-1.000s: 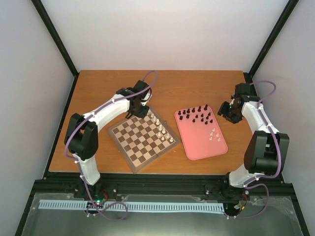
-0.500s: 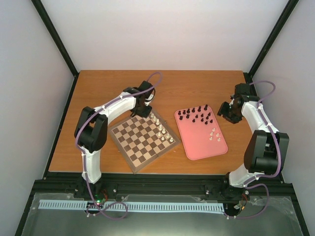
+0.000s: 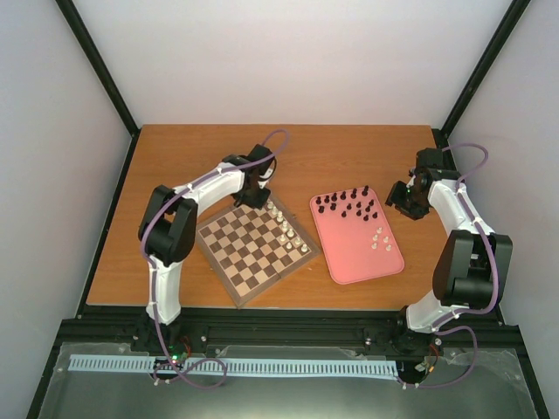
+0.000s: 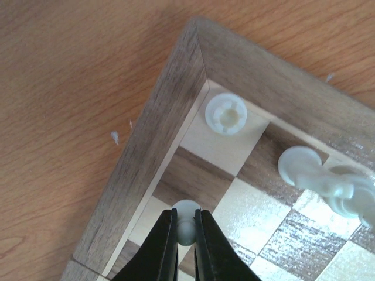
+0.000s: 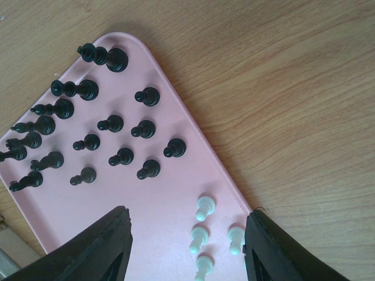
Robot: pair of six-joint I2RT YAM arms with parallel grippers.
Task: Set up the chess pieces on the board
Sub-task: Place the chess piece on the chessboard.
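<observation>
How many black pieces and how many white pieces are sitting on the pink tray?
Black pieces: 16
White pieces: 5
Total on the pink tray: 21, counted in the right wrist and top external views

Between the matt black fingers [image 4: 159, 249], the chess piece [image 4: 186, 218] looks smooth plastic; the board [image 4: 146, 146] is grained, glossy wood.
</observation>
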